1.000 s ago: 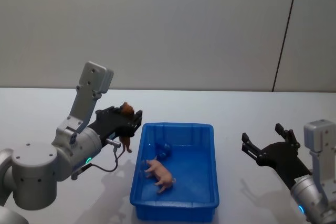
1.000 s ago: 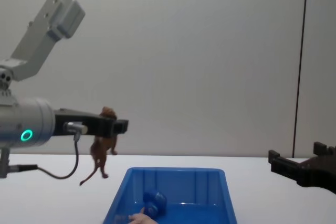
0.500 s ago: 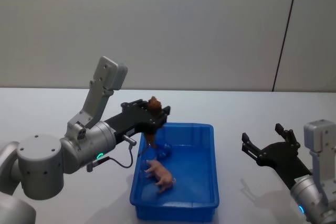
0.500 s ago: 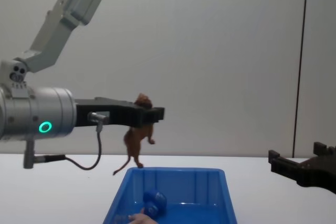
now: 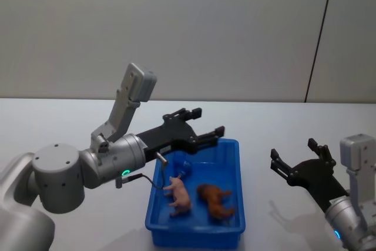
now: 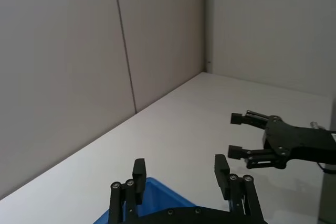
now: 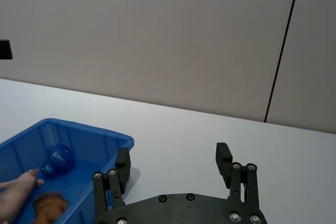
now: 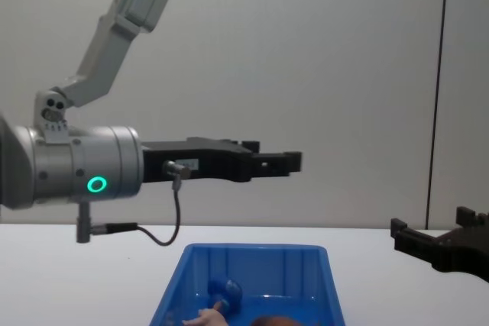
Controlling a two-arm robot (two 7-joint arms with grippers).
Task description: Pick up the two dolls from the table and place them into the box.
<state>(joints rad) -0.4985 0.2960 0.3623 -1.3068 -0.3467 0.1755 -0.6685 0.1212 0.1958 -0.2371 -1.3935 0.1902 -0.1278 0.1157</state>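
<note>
Two dolls, the brown doll (image 5: 215, 198) and pink-limbed doll (image 5: 178, 190), are lying inside the box (image 5: 196, 231); left gripper (image 5: 201, 127) is hovering above, fingers apart. Right gripper (image 5: 296, 158) is waiting right, fingers apart.

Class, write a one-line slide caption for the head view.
Both dolls lie in the blue box; open left gripper above.

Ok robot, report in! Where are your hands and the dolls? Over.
Left gripper open above the box. Right gripper open, parked beside the box. Brown doll and pink doll both lying inside. Nothing in the way.
</note>
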